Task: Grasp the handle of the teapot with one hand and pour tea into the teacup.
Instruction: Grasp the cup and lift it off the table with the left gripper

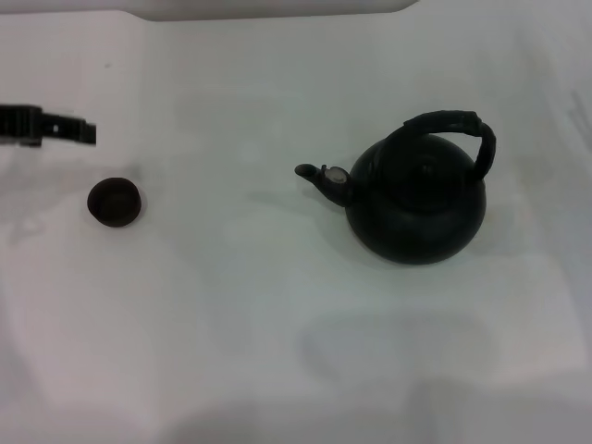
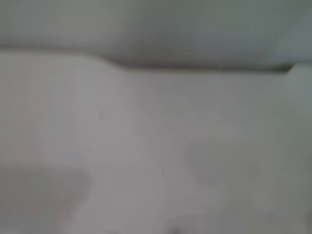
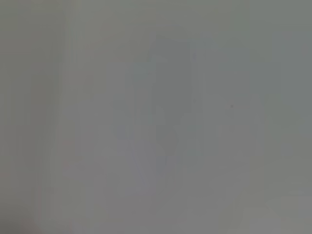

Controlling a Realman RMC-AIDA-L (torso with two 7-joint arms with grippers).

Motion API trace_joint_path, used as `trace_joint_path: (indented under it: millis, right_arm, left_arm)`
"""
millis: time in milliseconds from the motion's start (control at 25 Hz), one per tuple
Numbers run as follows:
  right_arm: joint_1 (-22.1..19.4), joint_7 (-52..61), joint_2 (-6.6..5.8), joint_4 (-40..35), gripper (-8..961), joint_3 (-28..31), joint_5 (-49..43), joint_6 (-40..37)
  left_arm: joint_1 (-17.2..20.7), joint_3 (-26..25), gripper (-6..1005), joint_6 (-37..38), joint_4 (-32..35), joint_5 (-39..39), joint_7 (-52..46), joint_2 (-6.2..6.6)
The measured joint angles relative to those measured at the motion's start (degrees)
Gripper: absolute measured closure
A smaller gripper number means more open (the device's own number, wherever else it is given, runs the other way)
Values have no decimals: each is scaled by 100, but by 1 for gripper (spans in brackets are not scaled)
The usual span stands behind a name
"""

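The black teapot (image 1: 416, 208) stands upright on the white table (image 1: 231, 314), right of centre in the head view. Its short spout (image 1: 313, 176) points left, toward the teacup. Its thick ribbed handle (image 1: 450, 121) arches over the top. The tiny black teacup (image 1: 115, 202) sits upright far to the left, well apart from the teapot. My left gripper (image 1: 85, 131) reaches in from the left edge, just beyond and above the teacup, holding nothing. My right gripper is out of view. Neither wrist view shows the teapot or the teacup.
The table's far edge has a pale raised rim (image 1: 268, 9), which also shows in the left wrist view (image 2: 195, 68). Bare white tabletop lies between the teacup and the teapot. The right wrist view shows only a plain grey surface.
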Motion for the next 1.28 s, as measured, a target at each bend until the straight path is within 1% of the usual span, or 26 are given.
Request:
trace_joint_path:
  millis: [40,80,120,280,480,800,1000,1120,1280]
  right_arm:
    - [-4,-1,-2,0,138,0,0,2]
    - [-12,-3,-5,0,138,0,0,6]
    - [-14,-6,-5,0,138,0,0,15]
    - [-19,-12,-5,0,138,0,0,81]
    - [-26,-13,-7,0,138,0,0,180]
    - [-60,-13,-14,0,138,26,13,180]
    - [-58,-13,-13,9,138,24,12,180]
    - [-58,-13,-8,31,138,13,10,168]
    - [-65,-13,-6,50,138,17,9,149]
  left_arm:
    - [-116,-18,124,-182,-170,102,-112,57]
    - [-116,-18,124,-182,-170,102,-112,57]
    - [-254,-86,123,-361,-409,111,-169,126]
    - [-403,-228,121,-531,-707,115,-190,174]
    - [-418,-249,117,-598,-717,257,-305,175]
    - [-494,-216,114,-636,-738,881,-418,140]
    - [-578,-238,115,-553,-827,934,-359,117]
    - [-681,-234,115,-478,-1063,969,-340,136]
    - [-907,-208,116,-275,-1544,1017,-258,158]
